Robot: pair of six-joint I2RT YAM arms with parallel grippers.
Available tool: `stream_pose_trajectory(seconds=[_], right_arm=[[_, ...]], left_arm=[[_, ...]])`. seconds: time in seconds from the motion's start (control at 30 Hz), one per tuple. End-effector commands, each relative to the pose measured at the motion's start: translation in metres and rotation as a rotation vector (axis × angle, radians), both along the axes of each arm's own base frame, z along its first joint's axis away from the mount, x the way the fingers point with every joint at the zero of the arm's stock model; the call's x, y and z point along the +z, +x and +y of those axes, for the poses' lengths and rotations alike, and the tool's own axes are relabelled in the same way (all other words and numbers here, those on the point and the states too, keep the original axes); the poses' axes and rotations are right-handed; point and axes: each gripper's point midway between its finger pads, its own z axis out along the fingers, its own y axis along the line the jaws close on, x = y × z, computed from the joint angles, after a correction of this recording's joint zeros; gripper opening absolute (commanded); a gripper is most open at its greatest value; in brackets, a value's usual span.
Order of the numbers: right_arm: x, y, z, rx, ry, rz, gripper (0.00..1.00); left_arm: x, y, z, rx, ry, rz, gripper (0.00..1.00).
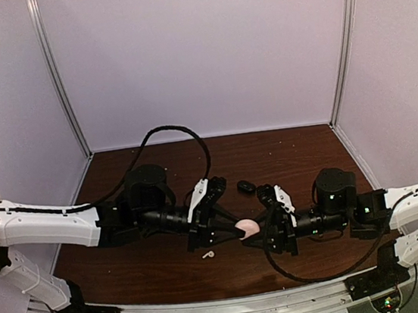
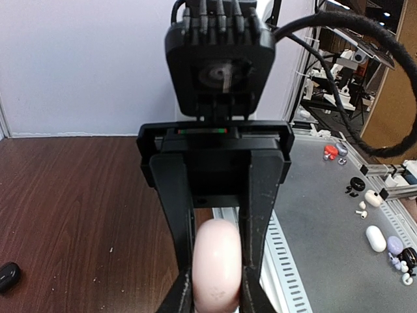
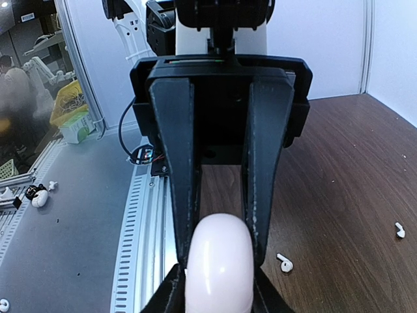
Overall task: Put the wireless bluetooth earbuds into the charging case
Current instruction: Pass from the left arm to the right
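Note:
A pale pink charging case [image 1: 247, 228] hangs closed above the table, between my two arms. My left gripper [image 1: 240, 231] is shut on it; the left wrist view shows the case [image 2: 217, 267] pinched between both fingers. My right gripper [image 1: 266, 230] is closing on the same case [image 3: 218, 268] from the other side, both fingers around it. One white stemmed earbud [image 1: 208, 254] lies on the wood below the left gripper. In the right wrist view this earbud [image 3: 284, 262] shows near the jaws, and a second white earbud [image 3: 399, 229] lies farther right.
A small black rounded object [image 1: 245, 186] rests on the wooden table [image 1: 130, 258] behind the grippers, also low left in the left wrist view [image 2: 8, 275]. A slotted metal rail [image 1: 235, 306] runs along the near edge. White walls enclose the back and sides.

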Motion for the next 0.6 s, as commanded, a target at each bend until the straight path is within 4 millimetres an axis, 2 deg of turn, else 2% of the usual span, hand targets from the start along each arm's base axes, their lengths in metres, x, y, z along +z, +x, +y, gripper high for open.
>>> stream_pose_trajectory(seconds=[0.0,0.4,0.57], right_arm=[[0.0207,-0.0015,0.0063,0.018,0.057,-0.014,0.31],[0.018,-0.0017,0.0057,0.016,0.056,-0.007,0.16],[0.0188,-0.0009,0.0043,0.008,0.06,-0.009,0.15]], left_arm=[[0.0171,-0.0006,-0.0066,-0.021,-0.054,-0.024,0.0],[0.0182,0.0001,-0.0056,-0.012,-0.06,-0.028,0.02],[0.0244,0.0001,-0.0015,0.001,-0.089,-0.044,0.04]])
